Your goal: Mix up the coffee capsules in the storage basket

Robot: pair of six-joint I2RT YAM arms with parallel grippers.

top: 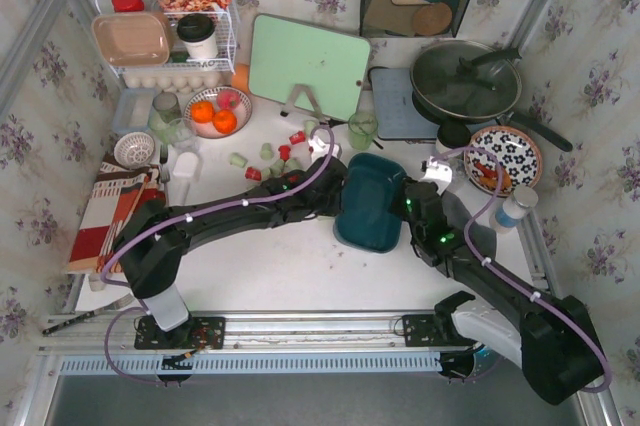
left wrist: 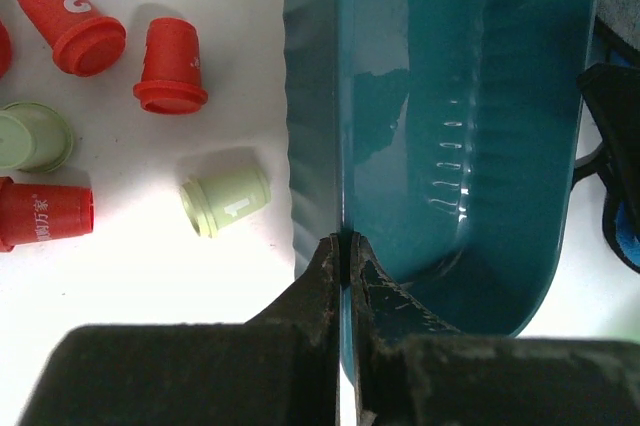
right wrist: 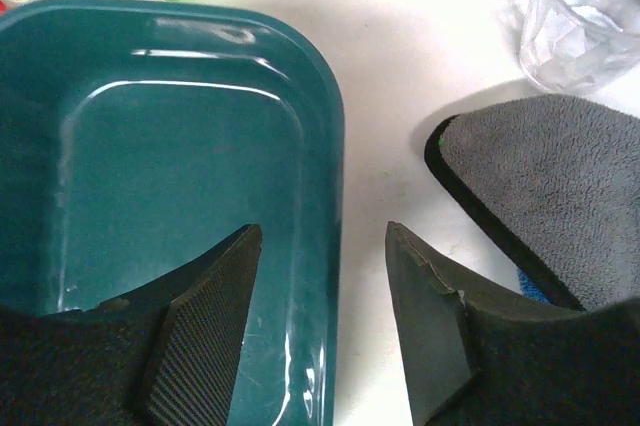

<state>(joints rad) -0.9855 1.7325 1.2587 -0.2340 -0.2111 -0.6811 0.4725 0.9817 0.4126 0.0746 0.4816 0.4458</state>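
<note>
The left hand (left wrist: 345,246) is pinched shut on the left wall of the basket (left wrist: 450,136), which sits mid-bench with a bare floor. The right hand (right wrist: 322,234) straddles the opposite rim, jaws roughly half apart, gripping nothing. The capsules (left wrist: 225,201), red and green, lie loose on the bench (left wrist: 150,286) just left of the basket. None appear to be inside, so all the mixing is left. On the right a grey mat (right wrist: 560,176) and a glass (right wrist: 585,16) crowd the rim; the bench in front lies open.

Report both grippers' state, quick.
Left gripper: shut on the storage basket rim.
Right gripper: open, fingers either side of the basket's opposite rim, gripping nothing.
</note>
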